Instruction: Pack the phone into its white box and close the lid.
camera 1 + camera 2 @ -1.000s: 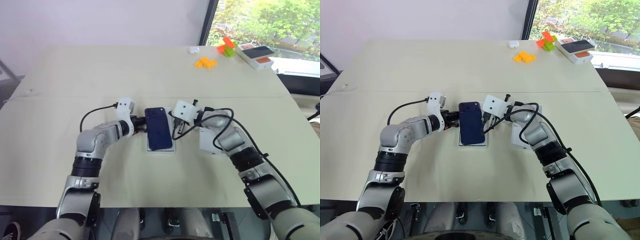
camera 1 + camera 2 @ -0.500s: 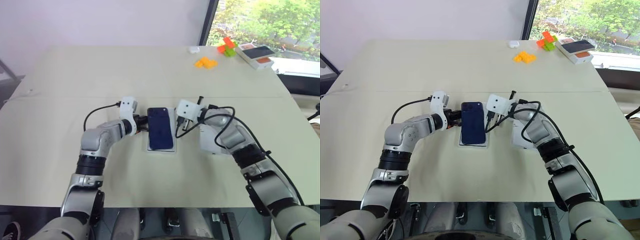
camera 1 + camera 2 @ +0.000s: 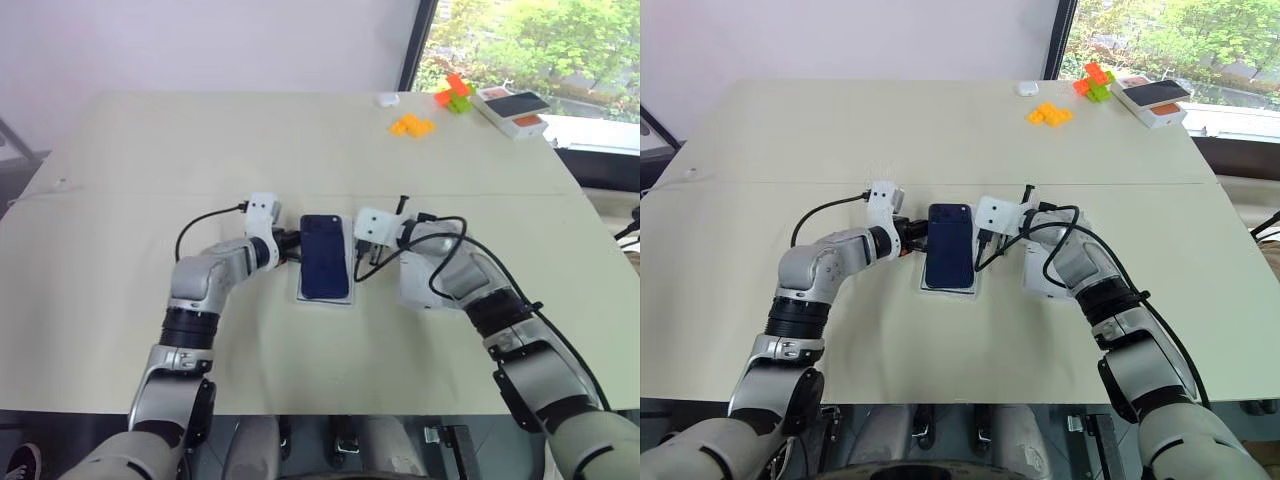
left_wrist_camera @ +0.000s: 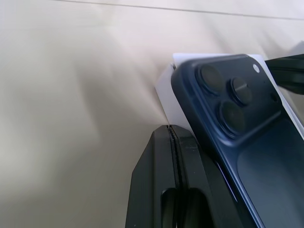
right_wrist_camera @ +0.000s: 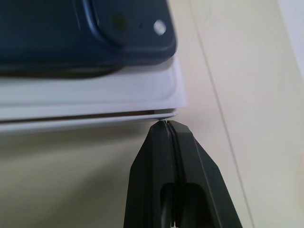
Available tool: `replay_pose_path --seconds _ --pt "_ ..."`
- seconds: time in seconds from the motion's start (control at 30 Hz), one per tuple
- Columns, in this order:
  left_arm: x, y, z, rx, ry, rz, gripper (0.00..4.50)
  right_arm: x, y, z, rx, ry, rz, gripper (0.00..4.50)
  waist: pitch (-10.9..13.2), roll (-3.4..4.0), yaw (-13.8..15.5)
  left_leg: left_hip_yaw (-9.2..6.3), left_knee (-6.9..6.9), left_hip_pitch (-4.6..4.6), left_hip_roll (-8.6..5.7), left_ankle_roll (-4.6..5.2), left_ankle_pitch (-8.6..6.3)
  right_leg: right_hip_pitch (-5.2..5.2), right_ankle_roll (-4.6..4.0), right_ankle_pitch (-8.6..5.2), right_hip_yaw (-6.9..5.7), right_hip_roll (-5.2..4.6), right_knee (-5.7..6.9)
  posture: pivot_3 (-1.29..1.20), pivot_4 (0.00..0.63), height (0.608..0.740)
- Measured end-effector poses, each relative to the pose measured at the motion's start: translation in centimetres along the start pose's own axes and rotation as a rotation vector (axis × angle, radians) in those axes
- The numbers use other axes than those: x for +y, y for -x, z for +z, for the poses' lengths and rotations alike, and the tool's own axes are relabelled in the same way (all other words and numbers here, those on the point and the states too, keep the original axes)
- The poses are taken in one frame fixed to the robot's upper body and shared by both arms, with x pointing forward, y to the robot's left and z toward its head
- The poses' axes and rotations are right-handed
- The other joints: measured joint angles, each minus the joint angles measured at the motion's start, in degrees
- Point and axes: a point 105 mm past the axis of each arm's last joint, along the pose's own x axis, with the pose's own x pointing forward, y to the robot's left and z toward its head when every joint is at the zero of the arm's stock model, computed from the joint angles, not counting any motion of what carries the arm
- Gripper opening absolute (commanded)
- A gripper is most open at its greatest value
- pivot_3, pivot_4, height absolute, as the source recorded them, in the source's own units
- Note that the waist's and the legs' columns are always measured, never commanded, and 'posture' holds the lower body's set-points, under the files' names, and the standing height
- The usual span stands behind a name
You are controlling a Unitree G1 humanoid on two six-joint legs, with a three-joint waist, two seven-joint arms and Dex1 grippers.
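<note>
We find the phone [image 3: 324,256] lying back-up on the white box [image 3: 324,296] near the middle of the table [image 3: 150,160], its camera bump at the far end. In the head views the box's white rim shows along the near edge and sides of the phone; in the right wrist view the phone sits above the rim rather than sunk flush into it.

The left gripper [image 3: 288,246] is at the phone's left long edge, its fingers [image 4: 173,156] clenched together with nothing between them. In the left wrist view the closed tips lie against the phone's side, just below the camera bump.

The right gripper [image 3: 358,258] is at the opposite long edge, fingers [image 5: 167,142] likewise pressed shut on nothing. In the right wrist view the closed tips meet the corner of the white box — touching or just beside it, we cannot tell which.

A white piece [image 3: 1040,272] lies on the table under the right forearm, just right of the box; it is largely hidden by the arm and we cannot say whether it is the lid.

At the far right corner of the table we note orange blocks [image 3: 411,125], a green and orange cluster [image 3: 453,95], a small white object [image 3: 387,99], and a box with black and orange on its top [image 3: 511,108] — all well apart from the work area.
</note>
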Motion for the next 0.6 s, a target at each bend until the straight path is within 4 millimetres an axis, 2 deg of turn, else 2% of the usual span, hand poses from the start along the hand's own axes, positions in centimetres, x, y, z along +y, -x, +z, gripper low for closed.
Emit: replay_pose_path --seconds 0.1,0.2,0.6 --pt "0.0 0.0 0.0 0.0 0.0 0.0 0.05 -0.1 0.3 -0.4 0.012 0.016 0.007 0.0 0.0 0.0 0.0 0.0 0.0 0.01 0.0 0.0 0.0 0.0 0.0 0.0 0.0 0.01 0.0 0.0 0.15 0.737" --pt "-0.2 -0.3 0.0 0.0 -0.021 -0.001 0.05 0.5 0.1 0.2 -0.01 0.001 0.046 0.0 0.0 0.0 0.0 0.0 0.0 0.02 0.0 0.0 0.0 0.0 0.0 0.0 0.0 0.01 0.01 0.0 0.15 0.737" --pt "-0.3 -0.3 0.0 0.005 -0.02 0.003 0.05 0.8 -0.4 0.9 -0.014 -0.036 0.045 0.0 0.0 0.0 -0.3 0.0 -0.01 0.04 0.01 -0.02 0.01 0.0 0.0 0.0 0.0 0.01 0.05 0.0 0.15 0.737"
